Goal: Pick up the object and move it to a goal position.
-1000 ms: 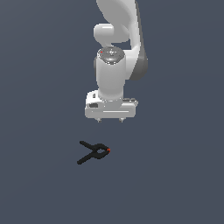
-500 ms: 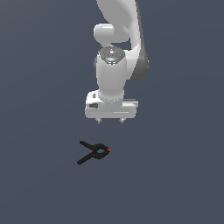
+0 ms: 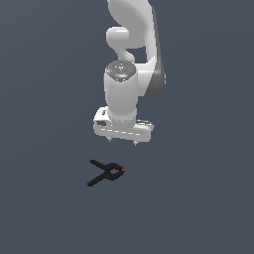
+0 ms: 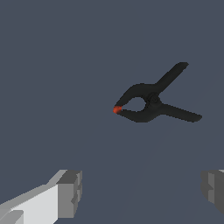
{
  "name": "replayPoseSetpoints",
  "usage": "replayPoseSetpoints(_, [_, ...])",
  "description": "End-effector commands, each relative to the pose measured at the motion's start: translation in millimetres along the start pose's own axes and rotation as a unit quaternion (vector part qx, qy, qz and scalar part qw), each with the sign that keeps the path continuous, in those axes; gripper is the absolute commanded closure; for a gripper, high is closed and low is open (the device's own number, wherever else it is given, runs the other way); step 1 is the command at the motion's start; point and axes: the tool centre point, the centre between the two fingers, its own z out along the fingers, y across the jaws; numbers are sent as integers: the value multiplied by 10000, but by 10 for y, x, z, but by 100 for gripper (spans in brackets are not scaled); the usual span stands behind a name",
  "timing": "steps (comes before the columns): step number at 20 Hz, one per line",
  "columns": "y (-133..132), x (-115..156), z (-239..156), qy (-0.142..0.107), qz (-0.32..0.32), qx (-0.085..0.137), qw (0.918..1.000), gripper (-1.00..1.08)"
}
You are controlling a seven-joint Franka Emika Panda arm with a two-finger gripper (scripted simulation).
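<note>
The object, a small black spring clamp (image 3: 105, 172) with two splayed handles and a red-orange tip, lies flat on the dark grey floor. In the exterior view it sits below my gripper (image 3: 122, 141) and slightly toward that view's left. My gripper hangs in the air above it, pointing down, open and holding nothing. In the wrist view the clamp (image 4: 151, 101) lies well apart from my two grey fingertips (image 4: 70, 192), which stand wide apart.
The white arm (image 3: 131, 64) rises behind and above the gripper. Plain dark grey floor (image 3: 198, 198) surrounds the clamp; no other objects show.
The gripper has come down a little toward the clamp. The clamp has not moved.
</note>
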Motion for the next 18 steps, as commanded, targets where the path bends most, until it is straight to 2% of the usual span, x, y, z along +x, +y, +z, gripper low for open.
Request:
replayPoseSetpoints(1, [33, 45, 52, -20, 346, 11, 9994, -92])
replayPoseSetpoints(5, [92, 125, 147, -56, 980, 24, 9952, -92])
replayPoseSetpoints(9, [152, 204, 245, -89, 1612, 30, 9869, -92])
replayPoseSetpoints(13, [213, 278, 344, -119, 2233, 29, 9747, -92])
replayPoseSetpoints(18, [289, 367, 469, -151, 2989, 18, 9542, -92])
